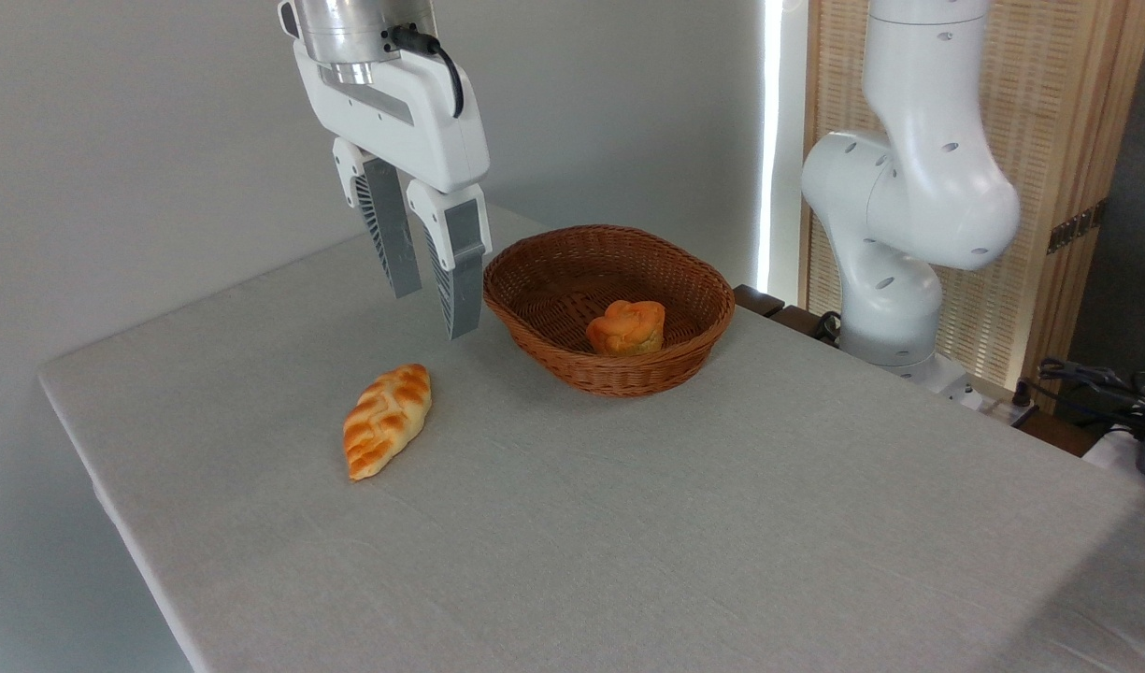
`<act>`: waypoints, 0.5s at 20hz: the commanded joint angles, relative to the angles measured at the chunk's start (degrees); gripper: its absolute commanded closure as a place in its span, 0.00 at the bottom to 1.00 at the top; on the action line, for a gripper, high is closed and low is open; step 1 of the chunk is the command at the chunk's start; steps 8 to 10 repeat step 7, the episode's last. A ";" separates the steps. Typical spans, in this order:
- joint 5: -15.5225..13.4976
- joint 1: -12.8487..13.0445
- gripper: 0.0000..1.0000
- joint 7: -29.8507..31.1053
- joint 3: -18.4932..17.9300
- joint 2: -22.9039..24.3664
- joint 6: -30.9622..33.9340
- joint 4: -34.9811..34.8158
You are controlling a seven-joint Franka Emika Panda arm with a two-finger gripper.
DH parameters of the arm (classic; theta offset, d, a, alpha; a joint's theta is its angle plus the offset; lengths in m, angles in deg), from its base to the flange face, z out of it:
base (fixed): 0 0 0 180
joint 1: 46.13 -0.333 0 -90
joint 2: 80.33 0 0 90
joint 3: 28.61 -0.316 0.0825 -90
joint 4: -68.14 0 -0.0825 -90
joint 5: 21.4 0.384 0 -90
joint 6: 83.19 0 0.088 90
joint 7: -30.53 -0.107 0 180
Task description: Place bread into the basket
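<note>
bread (pixel 626 327) inside basket (pixel 544 322), empty parted end effector (pixel 434 307) above table, left of basket

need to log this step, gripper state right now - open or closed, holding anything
Gripper: open and empty, hanging above the table just left of the basket; the bread already sits inside the basket.

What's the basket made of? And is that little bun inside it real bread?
The basket looks like brown woven wicker; you can see the crisscross strands. The bun has a lumpy orange-brown top with a slight shine, so it may be a foam or plastic toy, though the picture can't settle that.
</note>
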State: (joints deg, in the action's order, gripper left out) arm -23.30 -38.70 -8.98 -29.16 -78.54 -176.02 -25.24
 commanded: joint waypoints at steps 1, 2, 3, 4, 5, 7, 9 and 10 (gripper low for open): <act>0.68 -1.28 0.00 0.13 0.37 -0.30 0.10 1.10; 0.59 -1.28 0.00 0.13 0.46 -0.30 0.19 1.10; 0.68 -1.28 0.00 0.13 0.46 -0.30 0.28 1.10; 0.59 -1.28 0.00 0.13 0.46 -0.30 0.28 1.10; 0.42 -1.28 0.00 0.04 0.46 -0.30 0.28 1.10; 0.33 -1.28 0.00 0.04 0.46 -0.21 0.37 1.10; 0.33 -1.28 0.00 0.04 0.46 -0.21 0.37 1.10; 0.33 -1.28 0.00 0.04 0.46 -0.21 0.37 1.10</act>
